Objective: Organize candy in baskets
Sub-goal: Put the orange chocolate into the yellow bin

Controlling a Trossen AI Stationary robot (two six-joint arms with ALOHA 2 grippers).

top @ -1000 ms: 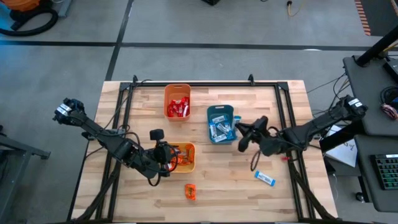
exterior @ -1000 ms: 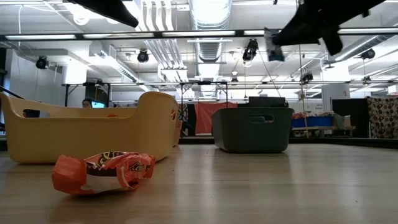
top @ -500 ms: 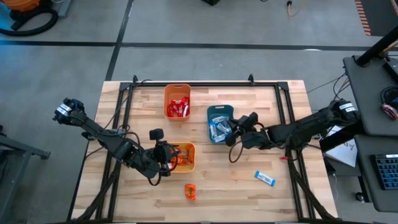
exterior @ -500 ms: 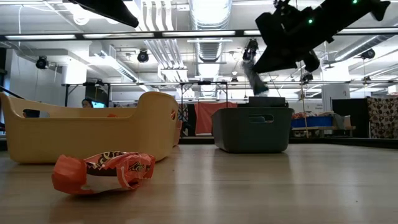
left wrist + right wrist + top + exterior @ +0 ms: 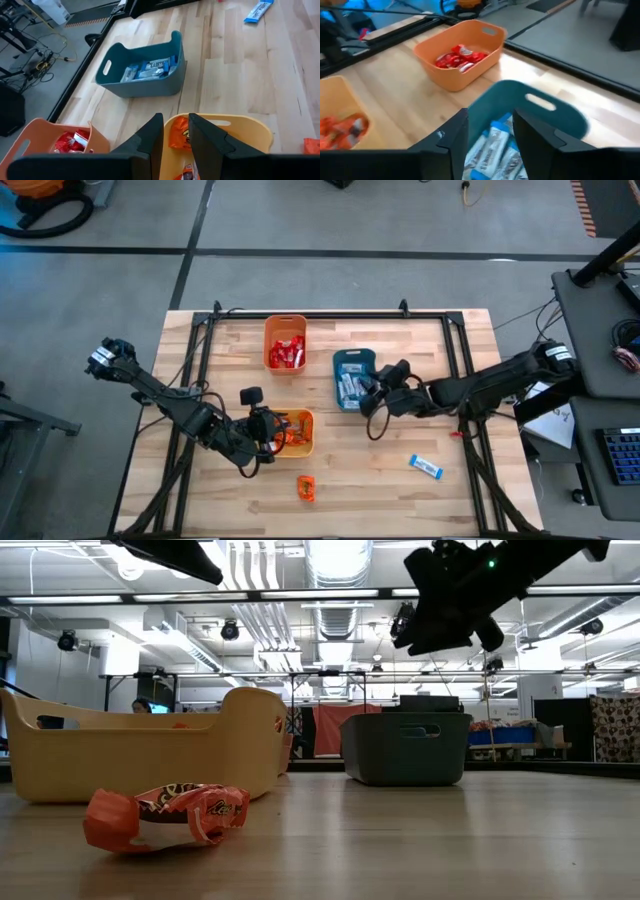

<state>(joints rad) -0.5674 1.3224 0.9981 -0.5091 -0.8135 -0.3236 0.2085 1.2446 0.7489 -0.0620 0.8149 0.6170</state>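
High view: the right gripper (image 5: 374, 393), fingers apart and empty, hovers over the teal basket (image 5: 343, 361); it should rise clear before fetching the blue candy (image 5: 425, 467) near the table's right edge.

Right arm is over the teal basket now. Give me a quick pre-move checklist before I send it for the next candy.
1. Right gripper empty, fingers apart over the teal basket: ok.
2. Blue candies lying inside the teal basket: ok.
3. Loose blue candy lying in the open on the table, nothing over it: ok.
4. Loose orange candy still outside the yellow basket: not ok.
5. Left gripper over the yellow basket, well away from the right arm: ok.
6. Left gripper holds nothing: cannot tell.
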